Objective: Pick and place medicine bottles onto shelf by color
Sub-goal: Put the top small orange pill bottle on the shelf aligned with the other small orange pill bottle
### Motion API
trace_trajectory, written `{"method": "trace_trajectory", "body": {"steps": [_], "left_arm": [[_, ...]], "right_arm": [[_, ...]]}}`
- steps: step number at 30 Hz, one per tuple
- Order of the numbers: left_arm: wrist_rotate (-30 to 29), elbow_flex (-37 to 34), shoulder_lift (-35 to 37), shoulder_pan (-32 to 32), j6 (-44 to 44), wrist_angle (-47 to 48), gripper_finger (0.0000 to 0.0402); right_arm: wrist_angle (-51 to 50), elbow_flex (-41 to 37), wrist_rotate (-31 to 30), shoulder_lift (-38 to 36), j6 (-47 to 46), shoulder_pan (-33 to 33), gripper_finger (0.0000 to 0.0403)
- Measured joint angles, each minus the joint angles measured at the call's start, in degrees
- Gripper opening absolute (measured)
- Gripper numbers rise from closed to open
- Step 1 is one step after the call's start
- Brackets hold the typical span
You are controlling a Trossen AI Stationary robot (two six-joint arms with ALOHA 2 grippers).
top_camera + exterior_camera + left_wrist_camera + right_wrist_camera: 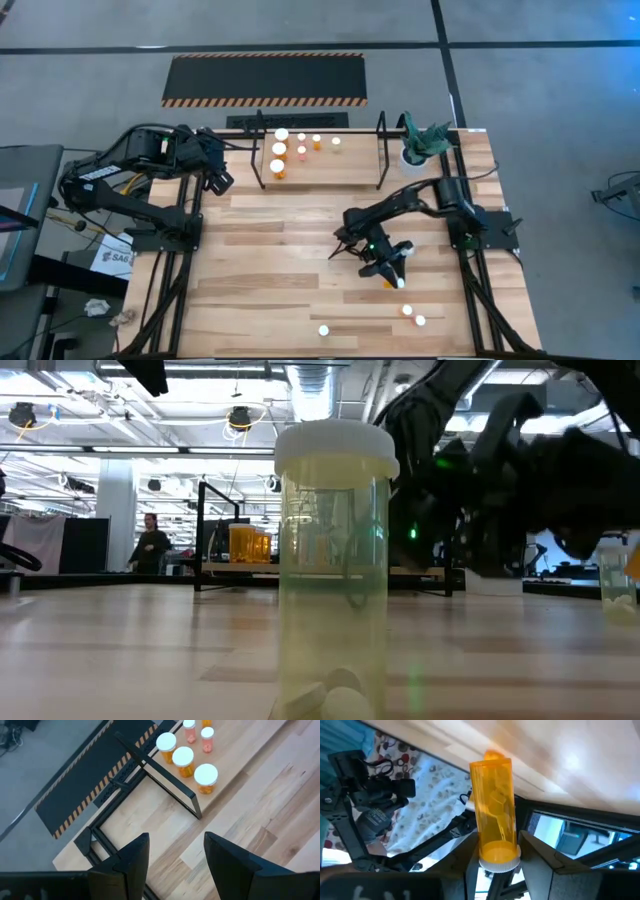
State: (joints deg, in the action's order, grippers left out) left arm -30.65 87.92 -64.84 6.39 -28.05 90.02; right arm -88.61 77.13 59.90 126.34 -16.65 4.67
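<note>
Seven medicine bottles (281,150) you see from above on the shelf (320,150); three lie loose near the worktop (280,300) front. Low down, a pale bottle (334,570) holds white tablets. Your left pincer (172,857) gapes empty; your right pincer (495,851) grips an orange bottle (495,810)

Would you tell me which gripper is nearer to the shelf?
Left. The left gripper hovers just beside the shelf, at its left end; the right gripper, holding an orange bottle, is mid-table.

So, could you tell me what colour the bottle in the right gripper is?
Orange body with a white cap; the bottle shows best in the right wrist view.
</note>
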Motion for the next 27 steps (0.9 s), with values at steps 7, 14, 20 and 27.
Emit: {"method": "trace_trajectory", "body": {"steps": [7,14,20,27], "left_arm": [[0.02,0.0,0.0,0.0,-0.02,0.0,0.0178],[0.02,0.0,0.0,0.0,-0.04,0.0,0.0178],[-0.24,0.0,0.0,0.0,-0.07,0.0,0.0178],[-0.2,0.0,0.0,0.0,-0.11,0.0,0.0178]], "right_arm": [[-0.46,3.05,-1.37,5.41,-1.03,0.97,0.0145],[1.52,4.01,-3.57,6.08,-5.81,0.85,0.0143],[2.27,4.02,-4.61,6.08,-6.43,0.83,0.0159],[2.37,4.01,-6.51,6.08,-6.33,0.67,0.019]]}}
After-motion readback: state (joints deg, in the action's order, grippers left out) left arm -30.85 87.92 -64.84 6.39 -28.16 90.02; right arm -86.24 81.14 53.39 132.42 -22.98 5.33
